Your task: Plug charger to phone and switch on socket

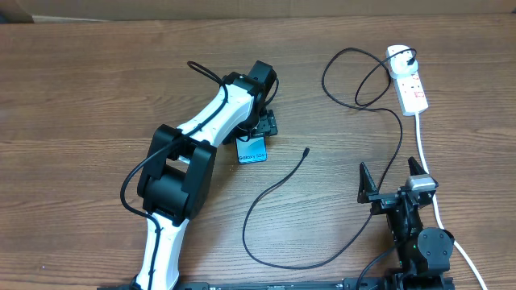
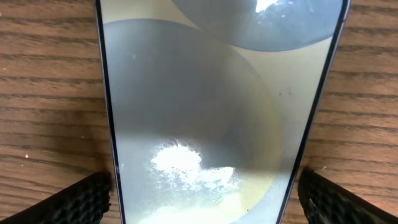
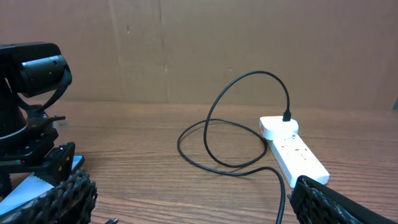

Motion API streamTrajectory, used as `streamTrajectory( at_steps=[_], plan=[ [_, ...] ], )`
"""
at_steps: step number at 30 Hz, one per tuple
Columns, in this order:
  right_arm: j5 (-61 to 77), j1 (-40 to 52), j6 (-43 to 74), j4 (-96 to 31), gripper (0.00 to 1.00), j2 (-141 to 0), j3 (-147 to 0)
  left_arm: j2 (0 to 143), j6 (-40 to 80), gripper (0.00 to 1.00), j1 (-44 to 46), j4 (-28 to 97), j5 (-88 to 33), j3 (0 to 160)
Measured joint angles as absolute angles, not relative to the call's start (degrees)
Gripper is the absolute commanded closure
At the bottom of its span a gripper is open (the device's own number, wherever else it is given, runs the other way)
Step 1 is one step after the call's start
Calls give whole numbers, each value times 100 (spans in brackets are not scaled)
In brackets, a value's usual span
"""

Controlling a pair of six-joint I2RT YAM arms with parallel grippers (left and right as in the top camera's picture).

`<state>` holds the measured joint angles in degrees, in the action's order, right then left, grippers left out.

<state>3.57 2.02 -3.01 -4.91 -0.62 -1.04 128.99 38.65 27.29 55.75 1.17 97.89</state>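
The phone (image 1: pixel 252 151) lies flat on the wooden table, its light blue screen up. My left gripper (image 1: pixel 262 126) is over its far end. In the left wrist view the phone (image 2: pixel 205 112) fills the frame, and the open left gripper (image 2: pixel 202 202) has a finger on each side with thin strips of wood showing between. The charger cable (image 1: pixel 278 187) ends in a loose connector tip (image 1: pixel 307 150) right of the phone. Its plug (image 1: pixel 411 58) sits in the white socket strip (image 1: pixel 413 90). My right gripper (image 1: pixel 393 181) is open and empty, near the front right.
The strip's thick white lead (image 1: pixel 425 149) runs toward the front edge, past my right arm. The black cable loops (image 3: pixel 217 155) left of the strip (image 3: pixel 292 152). A cardboard wall (image 3: pixel 186 50) stands behind the table.
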Motion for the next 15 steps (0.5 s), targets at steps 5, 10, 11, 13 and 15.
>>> streamTrajectory(
  at_steps=[5, 10, 11, 13, 15],
  plan=[
    [360, 202, -296, -491, 0, -62, -104, 12899, 3874, 12, 2729, 5594, 113, 9789],
    [360, 202, -298, -489, 0, -62, -104, 12892, 3907, 15, 2729, 5618, 86, 9784],
    [360, 202, -301, -491, 0, -62, -104, 12890, 3907, 16, 2729, 5618, 86, 9784],
    [360, 202, -301, -489, 0, -62, -104, 12890, 3907, 19, 2729, 5614, 86, 9780],
    [360, 204, -298, -491, 0, -62, -104, 12890, 3907, 20, 2729, 5616, 82, 9780]
  ],
)
